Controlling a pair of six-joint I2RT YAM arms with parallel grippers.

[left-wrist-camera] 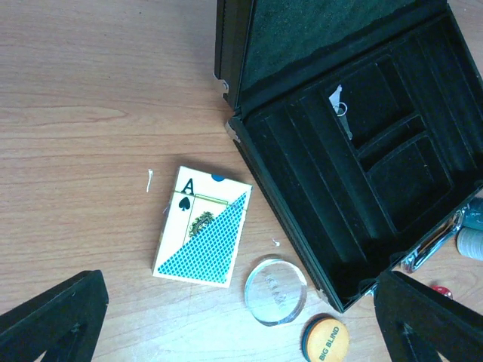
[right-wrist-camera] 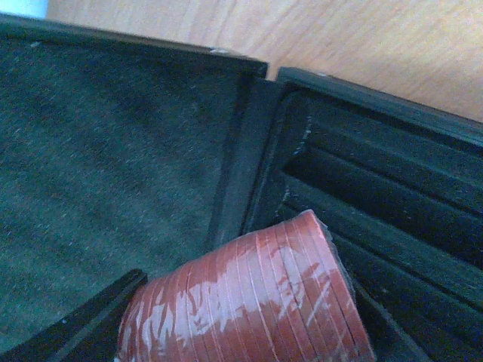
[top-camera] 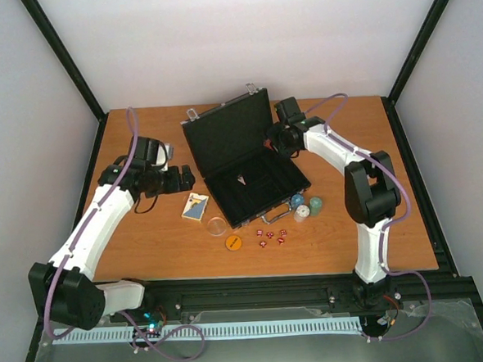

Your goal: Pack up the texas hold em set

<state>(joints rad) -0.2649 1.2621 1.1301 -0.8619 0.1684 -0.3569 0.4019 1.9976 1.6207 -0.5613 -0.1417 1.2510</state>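
The black briefcase (top-camera: 258, 188) is seen lying open on the middle of the wooden table (top-camera: 147, 252). Its long axis is laid from about 8 o'clock to 2 o'clock in the top view. The lid is stood up on the 11 o'clock side and the handle edge is turned toward 5 o'clock. A red chip stack (right-wrist-camera: 249, 302) is clamped between the partly spread jaws of the right gripper (top-camera: 278, 139), at the hinge end of the grooved rows in the base. The stack is held on its side, its axis running roughly from 8 o'clock to 2 o'clock in the right wrist view. Whether it touches the lining cannot be told. The left gripper (top-camera: 180, 179) is held at 9 o'clock of the case, jaws spread wide with nothing between them, and its fingers (left-wrist-camera: 56, 320) are seen at the lower corners of the left wrist view. The card box (left-wrist-camera: 202, 228) is laid flat at 8 o'clock of the case, apart from it. Its long axis is set from 1 o'clock to 7 o'clock in the left wrist view, the ace corner toward 12 o'clock. The clear disc (left-wrist-camera: 275, 292) and the orange disc (left-wrist-camera: 324, 341) are found at 7 o'clock of the case, close together. The small red dice (top-camera: 271, 235) are scattered at 6 o'clock, and the remaining chip stacks (top-camera: 305, 207) are gathered at 4 o'clock, just beside the handle.
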